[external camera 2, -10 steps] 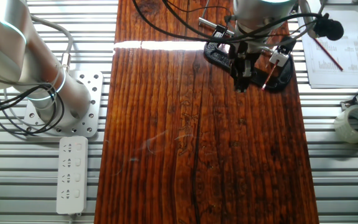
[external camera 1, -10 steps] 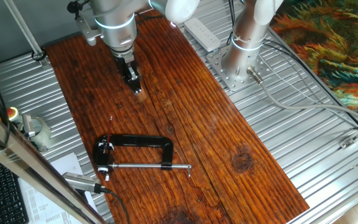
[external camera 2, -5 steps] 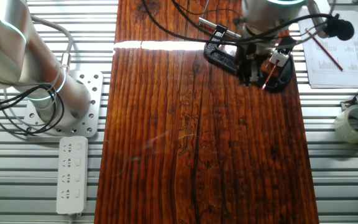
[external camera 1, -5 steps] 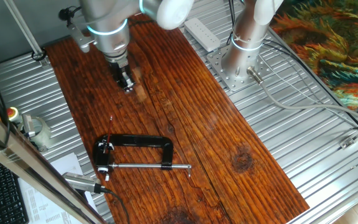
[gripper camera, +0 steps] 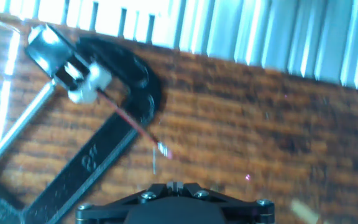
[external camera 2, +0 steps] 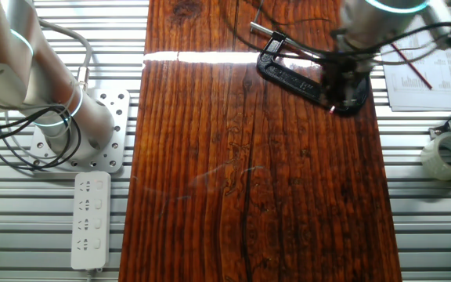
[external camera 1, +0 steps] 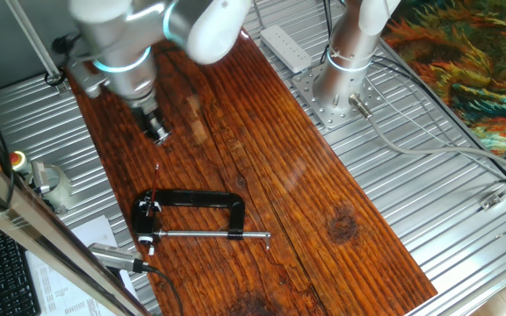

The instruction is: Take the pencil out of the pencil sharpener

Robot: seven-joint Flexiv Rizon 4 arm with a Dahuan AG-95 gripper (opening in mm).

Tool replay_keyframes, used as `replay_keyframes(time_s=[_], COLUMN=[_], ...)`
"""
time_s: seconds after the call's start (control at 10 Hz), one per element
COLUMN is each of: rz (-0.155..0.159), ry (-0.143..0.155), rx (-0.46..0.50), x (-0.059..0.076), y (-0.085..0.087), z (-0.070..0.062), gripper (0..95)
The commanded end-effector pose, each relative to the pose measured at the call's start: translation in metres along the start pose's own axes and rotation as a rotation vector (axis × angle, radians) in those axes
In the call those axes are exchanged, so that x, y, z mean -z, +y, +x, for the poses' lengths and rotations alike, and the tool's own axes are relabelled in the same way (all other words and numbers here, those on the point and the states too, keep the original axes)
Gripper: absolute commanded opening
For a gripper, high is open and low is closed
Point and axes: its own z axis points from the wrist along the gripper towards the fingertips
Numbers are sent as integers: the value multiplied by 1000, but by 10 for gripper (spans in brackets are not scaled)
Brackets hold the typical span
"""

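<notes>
The pencil [gripper camera: 129, 121] is a thin reddish stick that runs from a small white sharpener [gripper camera: 86, 84] toward my hand. The sharpener sits in the jaw of a black C-clamp [gripper camera: 98, 155] lying on the wooden board. In one fixed view the pencil [external camera 1: 156, 168] is a faint line above the clamp's [external camera 1: 202, 198] left end. My gripper [external camera 1: 157, 134] hovers just beyond its free tip, shut and empty. In the other fixed view the gripper [external camera 2: 336, 98] covers the sharpener, and only the pencil's tip [external camera 2: 333, 109] shows. In the hand view the fingertips [gripper camera: 174, 185] are together, a short way from the pencil tip.
The clamp's silver screw rod [external camera 1: 209, 234] lies along the near side. A second arm's base [external camera 1: 341, 88] and a power strip [external camera 2: 88, 219] stand off the board. A tape roll [external camera 2: 447, 154] and papers [external camera 2: 421, 63] lie beside the clamp's end.
My gripper has moved across the board from its middle toward the clamp's end with the sharpener and pencil. It stays shut. The clamp and pencil have not moved.
</notes>
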Motion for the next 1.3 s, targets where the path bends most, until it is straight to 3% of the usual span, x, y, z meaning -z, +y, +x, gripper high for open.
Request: replay_keyframes(time_s=[0.1, 0.3, 0.6, 0.8, 0.9, 1.1, 1.3], rz=[-1, -1, -20, -38, -32, -26, -25], ry=[2, 2, 16, 15, 17, 15, 12], rx=[103, 176, 333, 433, 441, 366, 406], x=[0, -6, -20, -28, -28, -31, -34], y=[5, 11, 18, 17, 18, 26, 35], z=[-23, -44, -66, -64, -64, -64, -64], gripper=[0, 0, 0, 0, 0, 0, 0])
